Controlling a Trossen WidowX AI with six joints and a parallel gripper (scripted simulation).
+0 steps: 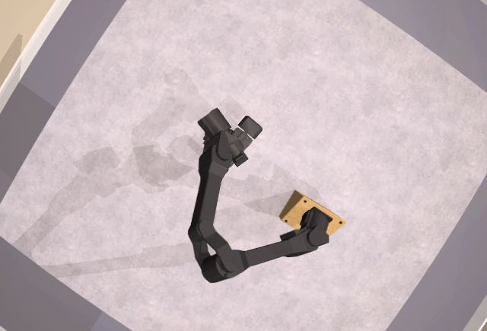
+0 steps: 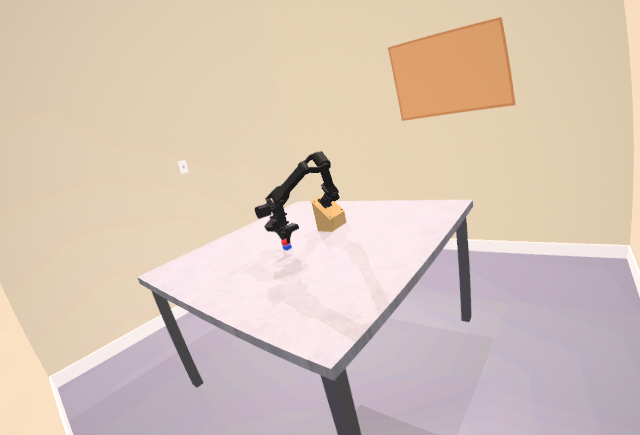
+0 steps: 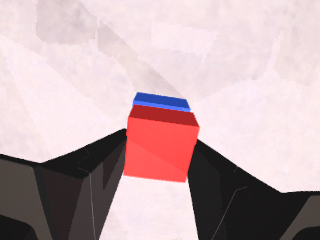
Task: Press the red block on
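Tabletop (image 1: pixel 314 84) (image 2: pixel 248 285) (image 3: pixel 250 40), pale and mottled, spreads under everything I am working with. Beyond it, on the wall, my exterior view shows an orange board (image 2: pixel 452 71). The black arm (image 1: pixel 208 202) (image 2: pixel 294 179) rises from its mount, bends high at the elbow and reaches down towards the blocks. That mount is a wooden base (image 1: pixel 294 211) (image 2: pixel 324 221) with a sloping top, standing well apart from the blocks.

At the arm's lower end I have the pincer (image 2: pixel 285 241) (image 3: pixel 159 142) pointing down, clamped on the red block, a finger against either side. From the top camera I cannot make out its fingertips beneath the wrist parts.

The red block (image 2: pixel 284 241) (image 3: pixel 161 150) sits between those fingers, directly above the blue one. On my wrist feed its broad face looks nearly square, so I can't pick out a clear long axis; its upper and lower edges run across between the fingers, dipping slightly to picture right. The blue block (image 2: pixel 286 247) (image 3: pixel 161 101) shows below the red in the exterior view and as a strip past its far edge in the wrist view, that strip slanting much the same way. Whether the two are fully seated, I cannot tell.
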